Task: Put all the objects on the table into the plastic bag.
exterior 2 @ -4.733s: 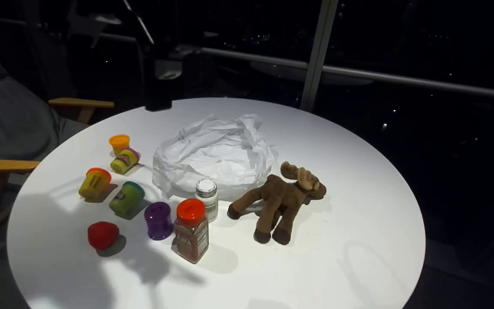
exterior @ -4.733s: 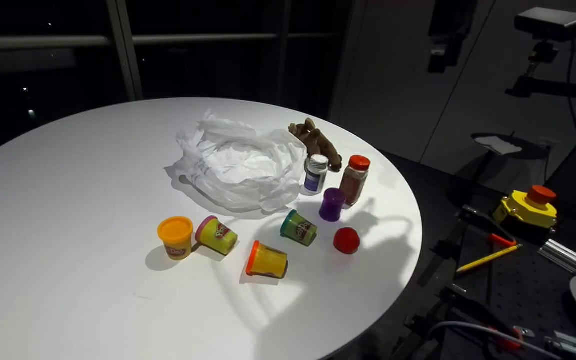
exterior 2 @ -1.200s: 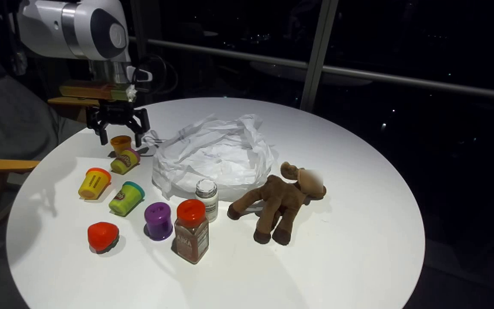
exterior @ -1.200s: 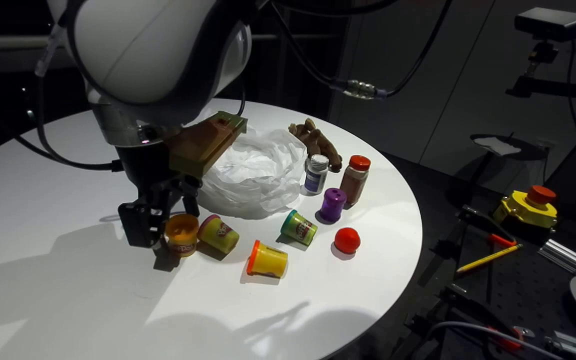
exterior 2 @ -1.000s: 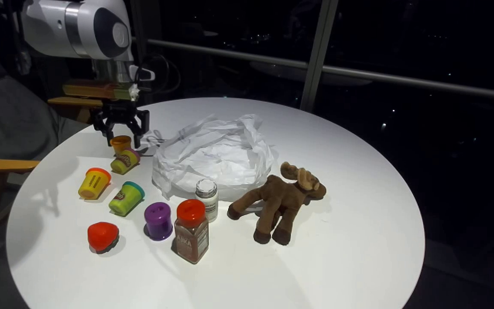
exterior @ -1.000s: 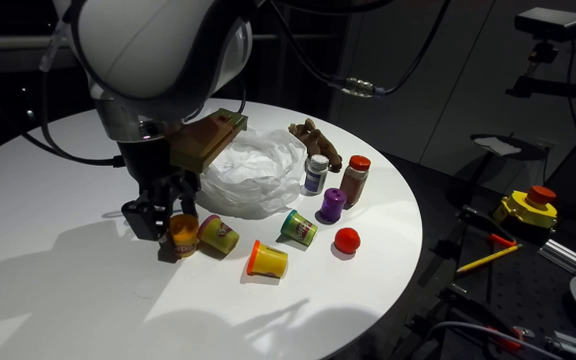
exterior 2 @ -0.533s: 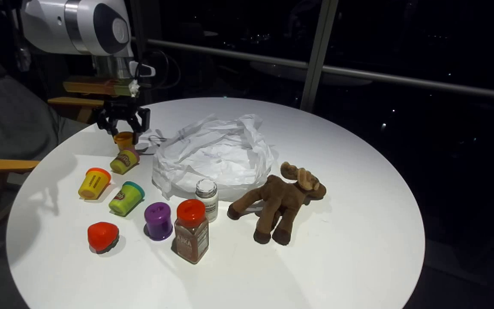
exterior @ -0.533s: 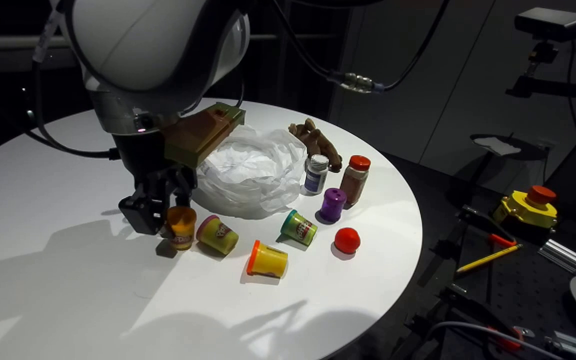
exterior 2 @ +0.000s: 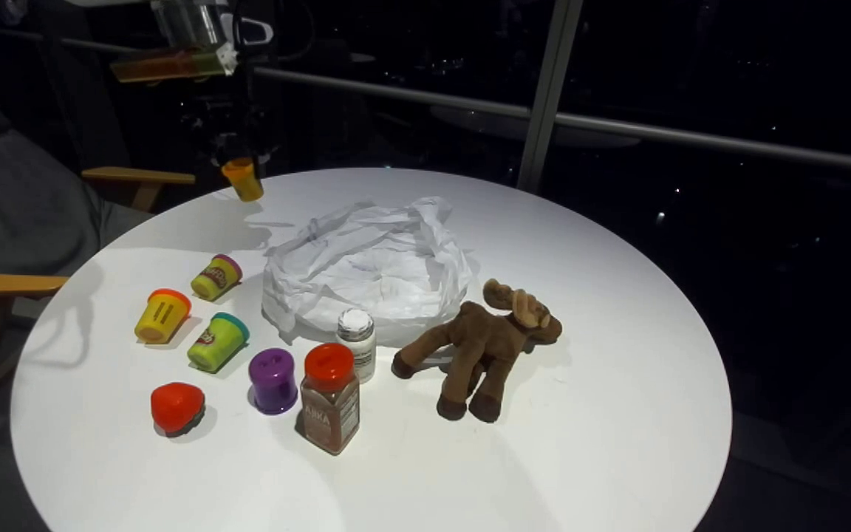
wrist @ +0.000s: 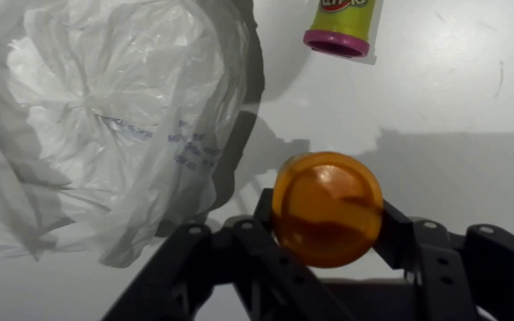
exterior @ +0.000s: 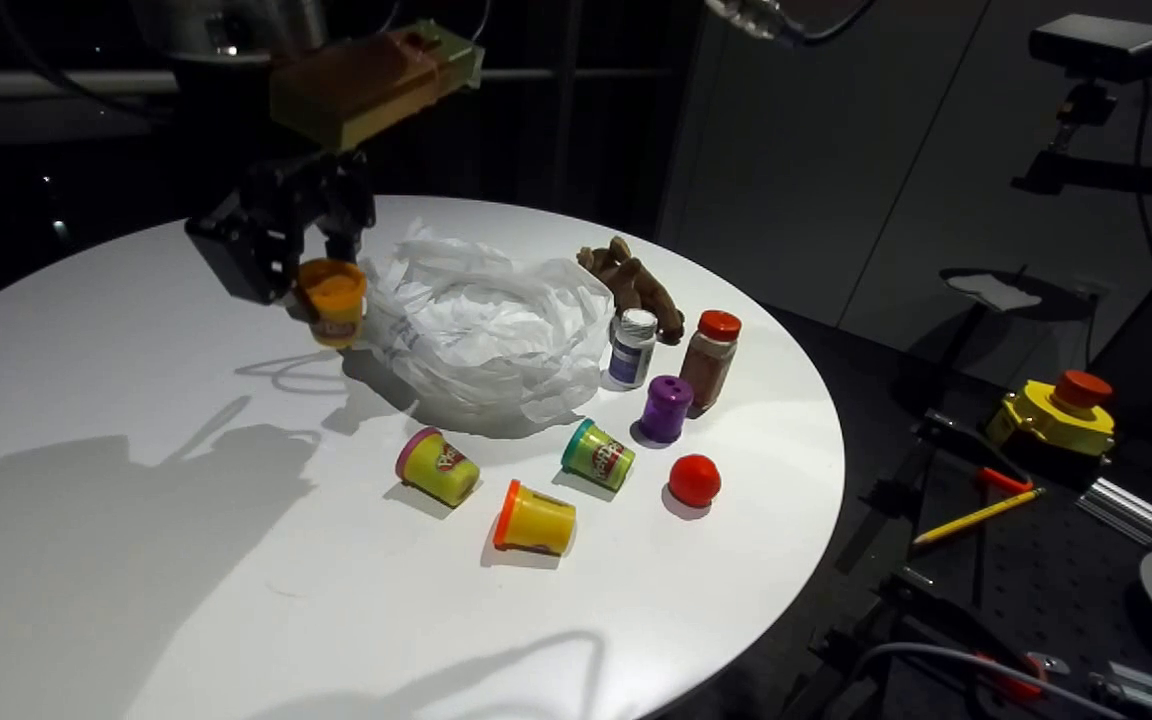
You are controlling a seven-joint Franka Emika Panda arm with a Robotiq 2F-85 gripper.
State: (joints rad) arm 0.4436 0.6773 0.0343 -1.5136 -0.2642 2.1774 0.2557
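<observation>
Exterior view—orange cup (exterior 2: 247, 182), lid up, axis tilted

In an exterior view I saw the bag (exterior 2: 370, 277) on the table (exterior 2: 595, 436), the toy animal (exterior 2: 484, 336) to its front right.

The bag (exterior 2: 300, 295) is clear overhead — toy animal (exterior 2: 481, 336) just beside.
</observation>
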